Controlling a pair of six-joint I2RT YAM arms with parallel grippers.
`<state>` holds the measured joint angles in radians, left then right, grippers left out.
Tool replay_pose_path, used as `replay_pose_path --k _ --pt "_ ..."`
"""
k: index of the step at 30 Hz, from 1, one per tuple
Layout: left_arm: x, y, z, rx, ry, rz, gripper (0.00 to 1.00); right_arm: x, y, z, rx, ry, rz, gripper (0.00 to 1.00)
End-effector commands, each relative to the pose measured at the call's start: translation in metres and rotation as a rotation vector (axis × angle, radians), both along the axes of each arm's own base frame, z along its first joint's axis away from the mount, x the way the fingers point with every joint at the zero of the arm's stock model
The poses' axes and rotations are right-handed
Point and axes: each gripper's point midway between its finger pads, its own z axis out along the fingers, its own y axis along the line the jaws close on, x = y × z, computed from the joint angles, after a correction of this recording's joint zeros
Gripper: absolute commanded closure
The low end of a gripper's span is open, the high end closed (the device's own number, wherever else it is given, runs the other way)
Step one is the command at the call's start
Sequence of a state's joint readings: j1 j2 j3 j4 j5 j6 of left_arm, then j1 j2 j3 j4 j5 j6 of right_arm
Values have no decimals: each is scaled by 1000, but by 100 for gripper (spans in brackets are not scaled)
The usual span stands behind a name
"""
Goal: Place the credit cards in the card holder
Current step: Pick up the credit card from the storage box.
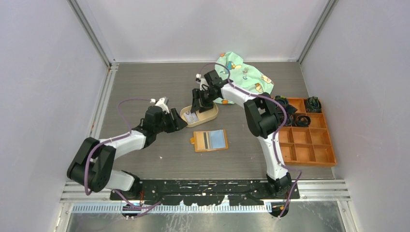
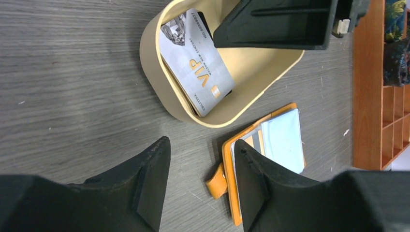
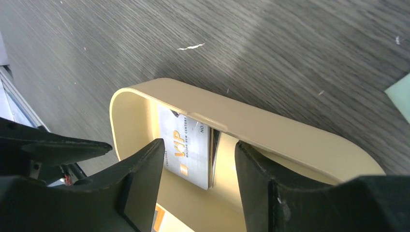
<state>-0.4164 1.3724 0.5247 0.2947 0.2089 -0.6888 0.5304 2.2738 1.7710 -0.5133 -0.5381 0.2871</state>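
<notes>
Right hand (image 3: 199,149), spread open and empty, hangs over the VIP credit card (image 2: 196,60) lying in the oval tray (image 2: 150,58), just far of the open card holder (image 1: 210,140); a slipping pinch may shove the tray toward the released left hand (image 2: 202,145).

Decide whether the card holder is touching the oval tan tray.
Apart. The top external view shows a strip of bare table between the card holder and the tray; the left wrist view agrees.
</notes>
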Motion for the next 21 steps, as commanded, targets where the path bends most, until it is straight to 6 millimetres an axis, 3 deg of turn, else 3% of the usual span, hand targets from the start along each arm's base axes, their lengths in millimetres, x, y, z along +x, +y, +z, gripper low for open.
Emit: replay_pose_path --k 1,7,10,16,21 --pt "23 -2 7 26 -39 11 50 -5 15 4 51 33 22 39" --pt "29 -2 -12 80 25 4 64 -19 30 2 115 120 23 41" --pt "31 -2 -18 97 51 3 71 -22 37 11 177 149 27 42" --pt "33 0 -20 120 81 14 81 -32 58 50 389 231 52 45" --pt "33 3 -17 139 87 22 84 -38 62 80 482 235 82 47"
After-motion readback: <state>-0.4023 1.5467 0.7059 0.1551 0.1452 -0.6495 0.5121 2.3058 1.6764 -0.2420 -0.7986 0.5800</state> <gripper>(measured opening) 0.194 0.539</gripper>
